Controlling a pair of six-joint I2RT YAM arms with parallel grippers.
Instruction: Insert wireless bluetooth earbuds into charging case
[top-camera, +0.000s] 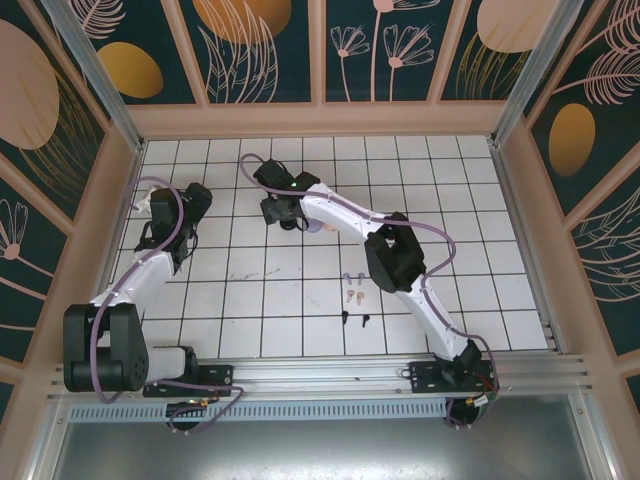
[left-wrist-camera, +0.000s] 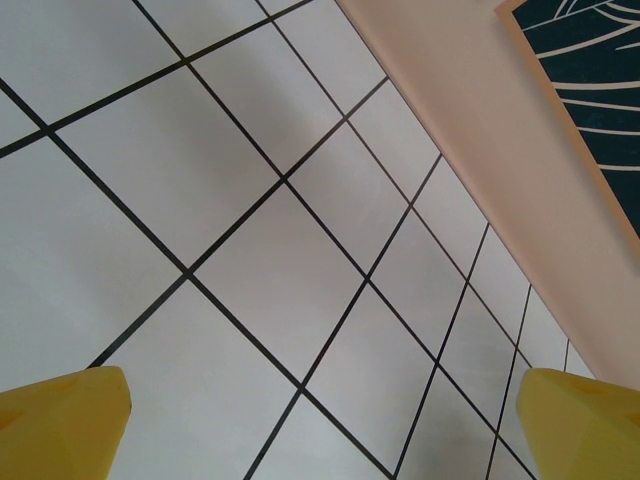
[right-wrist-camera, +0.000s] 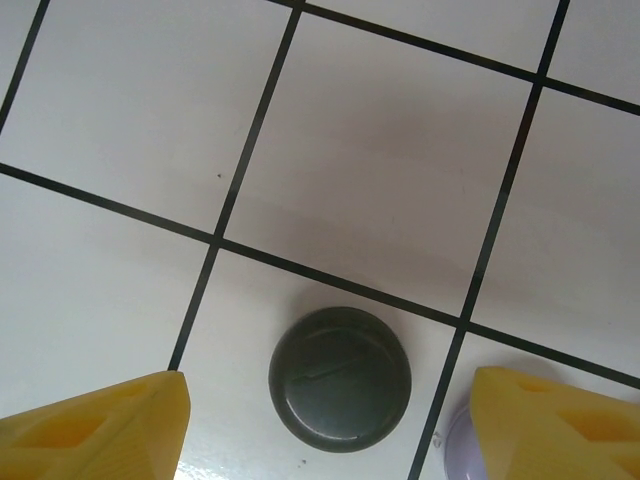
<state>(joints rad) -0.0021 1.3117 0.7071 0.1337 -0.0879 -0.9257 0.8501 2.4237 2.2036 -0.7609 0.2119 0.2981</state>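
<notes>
- My left gripper (top-camera: 162, 214) hangs over the left side of the tiled table (top-camera: 480, 200), well apart from every other thing. In my left wrist view its 2 yellow fingers (left-wrist-camera: 60, 425) are spread wide, with nothing but bare tiles between them
- My right gripper (top-camera: 284, 213) is stretched out over the far middle of the table. Its 2 yellow fingers (right-wrist-camera: 95, 430) stand wide apart and grasp nothing
- 1 dark grey round case (right-wrist-camera: 340, 378) lies flat on a tile below the gap between those 2 fingers, touched by neither
- 1 lavender case (top-camera: 315, 228) sits just to the right of the dark one. In my right wrist view it is partly hidden by my right finger
- The earbuds number 6, in 3 pairs set in a short column right of centre, nearer my bases. Farthest are 2 lavender earbuds (top-camera: 351, 277), then 2 pink earbuds (top-camera: 354, 296), and nearest 2 black earbuds (top-camera: 355, 319)
- All 6 lie loose on the tiles, well apart from both cases and both grippers
</notes>
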